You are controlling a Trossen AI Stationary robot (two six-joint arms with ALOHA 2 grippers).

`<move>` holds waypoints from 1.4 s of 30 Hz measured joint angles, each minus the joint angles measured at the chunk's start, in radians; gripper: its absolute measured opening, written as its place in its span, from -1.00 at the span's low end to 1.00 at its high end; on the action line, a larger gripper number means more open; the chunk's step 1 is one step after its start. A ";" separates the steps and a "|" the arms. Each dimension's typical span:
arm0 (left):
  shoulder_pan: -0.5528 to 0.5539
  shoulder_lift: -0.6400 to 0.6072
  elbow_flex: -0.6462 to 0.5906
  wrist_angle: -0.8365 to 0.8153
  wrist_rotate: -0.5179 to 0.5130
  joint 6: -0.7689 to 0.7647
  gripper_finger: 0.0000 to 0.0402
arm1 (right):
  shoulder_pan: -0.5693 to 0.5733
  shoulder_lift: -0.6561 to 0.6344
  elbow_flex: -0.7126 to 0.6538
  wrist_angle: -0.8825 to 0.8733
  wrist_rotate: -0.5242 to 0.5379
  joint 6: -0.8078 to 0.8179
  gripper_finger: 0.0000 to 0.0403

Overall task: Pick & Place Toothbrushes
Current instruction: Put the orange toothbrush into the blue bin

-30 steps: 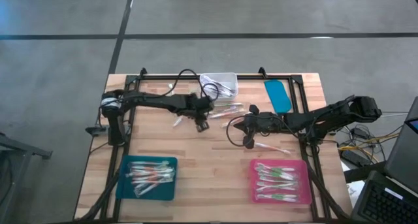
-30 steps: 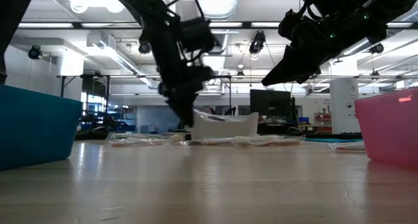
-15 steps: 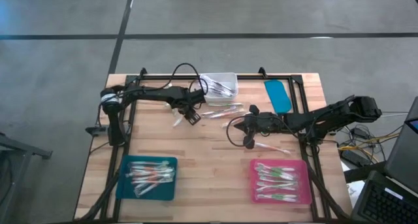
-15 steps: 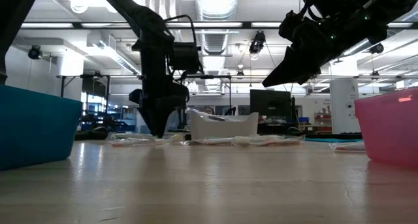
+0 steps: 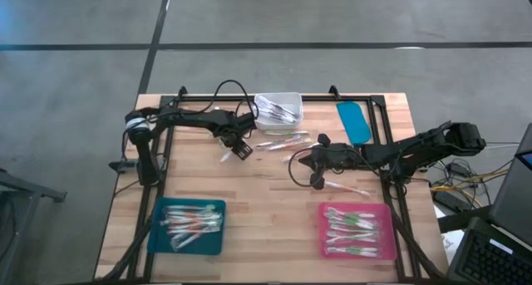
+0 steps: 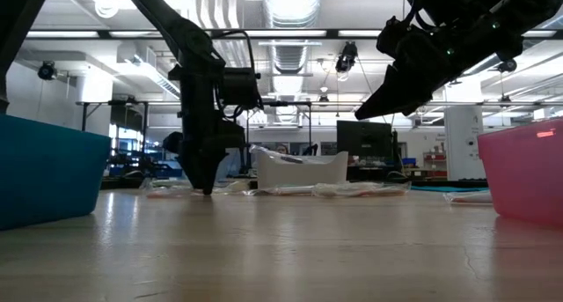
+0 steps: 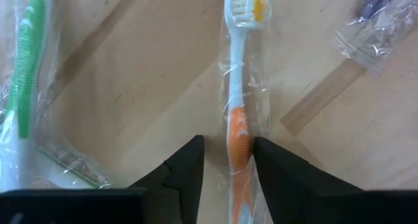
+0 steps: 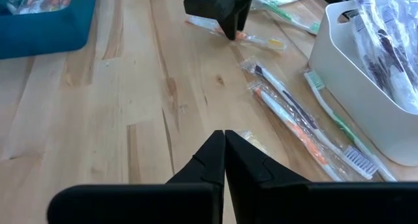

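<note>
Left pincer open astride orange toothbrush near desk's far edge, handle end cut off, right pincer clenched empty.

The bin stands at the far middle of the table, with a lid lying to its right. Loose toothbrushes lie just in front of the bin. The left gripper sits left of that scatter, over one wrapped toothbrush. The right gripper is to the right of centre. Two filled trays sit near the front edge: left tray, right tray.
</note>
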 joint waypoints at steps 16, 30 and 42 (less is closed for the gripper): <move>-0.006 -0.011 0.038 -0.024 0.046 0.013 -0.95 | 0.000 -0.001 -0.004 0.000 0.000 -0.004 -0.96; -0.139 -0.418 0.043 -0.027 0.047 0.014 -0.94 | 0.000 -0.001 -0.004 0.000 0.000 -0.018 -0.96; -0.594 -0.669 0.040 -0.051 0.023 0.002 -0.95 | 0.000 -0.001 -0.004 0.001 0.001 0.058 -0.96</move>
